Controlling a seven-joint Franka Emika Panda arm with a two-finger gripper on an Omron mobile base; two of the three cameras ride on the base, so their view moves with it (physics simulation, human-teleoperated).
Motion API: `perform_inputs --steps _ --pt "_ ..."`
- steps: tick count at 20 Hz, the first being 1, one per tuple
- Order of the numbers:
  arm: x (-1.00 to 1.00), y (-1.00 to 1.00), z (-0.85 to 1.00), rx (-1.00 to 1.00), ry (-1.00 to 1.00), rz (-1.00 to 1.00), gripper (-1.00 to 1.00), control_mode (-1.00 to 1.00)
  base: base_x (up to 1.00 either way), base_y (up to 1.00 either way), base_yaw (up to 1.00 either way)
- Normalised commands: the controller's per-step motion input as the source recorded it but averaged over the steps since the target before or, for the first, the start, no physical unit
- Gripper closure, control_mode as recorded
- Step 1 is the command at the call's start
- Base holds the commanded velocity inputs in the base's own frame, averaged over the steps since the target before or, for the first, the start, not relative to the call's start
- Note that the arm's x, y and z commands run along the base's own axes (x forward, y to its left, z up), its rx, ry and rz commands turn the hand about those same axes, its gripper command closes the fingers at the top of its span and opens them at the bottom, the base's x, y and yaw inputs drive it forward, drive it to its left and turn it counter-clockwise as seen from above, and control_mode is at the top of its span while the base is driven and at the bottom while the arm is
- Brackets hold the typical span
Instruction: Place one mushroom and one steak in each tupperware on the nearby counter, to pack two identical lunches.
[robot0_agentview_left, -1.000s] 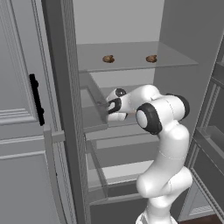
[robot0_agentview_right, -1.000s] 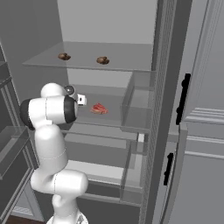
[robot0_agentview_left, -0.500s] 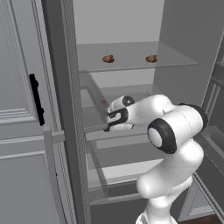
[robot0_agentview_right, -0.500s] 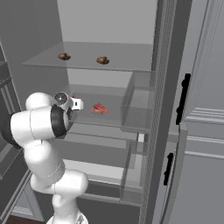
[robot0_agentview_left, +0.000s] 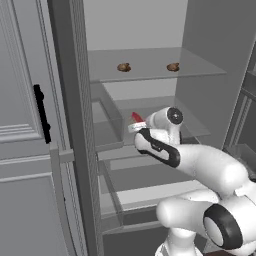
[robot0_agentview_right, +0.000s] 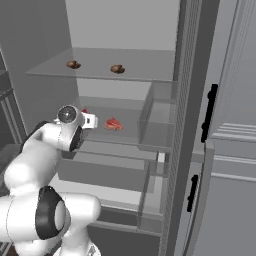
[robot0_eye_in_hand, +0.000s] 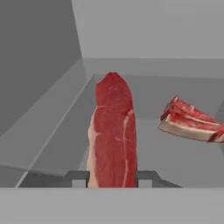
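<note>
The arm is now seen stretched only a little further into the open fridge than one second ago; in the earlier pictures the gripper was already at the front of the middle shelf, and now it is brought slightly further over it. This is judged to mean that the picking of the first steak is begun, while nothing is yet packed.

In the hand view, the near steak (robot0_eye_in_hand: 113, 131) is seen lying lengthwise straight ahead, with its near end between the two fingertips (robot0_eye_in_hand: 77, 178), one on each side. The jaws are closed on the meat, with a pad against each side. The second steak (robot0_eye_in_hand: 190, 120) is seen to the right of it, apart, lying on the same shelf floor.

In the right base view this second steak (robot0_agentview_right: 113, 124) is found just beyond the gripper. The two mushrooms, one (robot0_agentview_right: 73, 64) and the other (robot0_agentview_right: 117, 69), are left on the upper glass shelf (robot0_agentview_right: 150, 67), well apart from each other and untouched.
</note>
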Motion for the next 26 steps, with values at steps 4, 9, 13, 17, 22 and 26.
perform_inputs --steps 4,9,13,17,22,26 --pt "-0.65 -0.43 0.83 0.00 0.36 0.00 1.00 -1.00 0.00 0.00 0.00" --pt "-0.75 -0.13 0.67 -0.02 0.39 -0.02 1.00 -1.00 0.00 0.00 0.00" --pt "-1.00 0.00 0.27 -0.01 0.21 -0.06 1.00 -1.00 0.00 0.00 0.00" --pt "-1.00 -0.05 0.20 0.00 0.02 -0.06 1.00 -1.00 0.00 0.00 0.00" --pt "-1.00 -0.11 0.22 0.00 -0.01 -0.07 1.00 -1.00 0.00 0.00 0.00" --pt "-0.87 -0.21 0.02 0.00 -0.07 -0.04 1.00 -1.00 0.00 0.00 0.00"
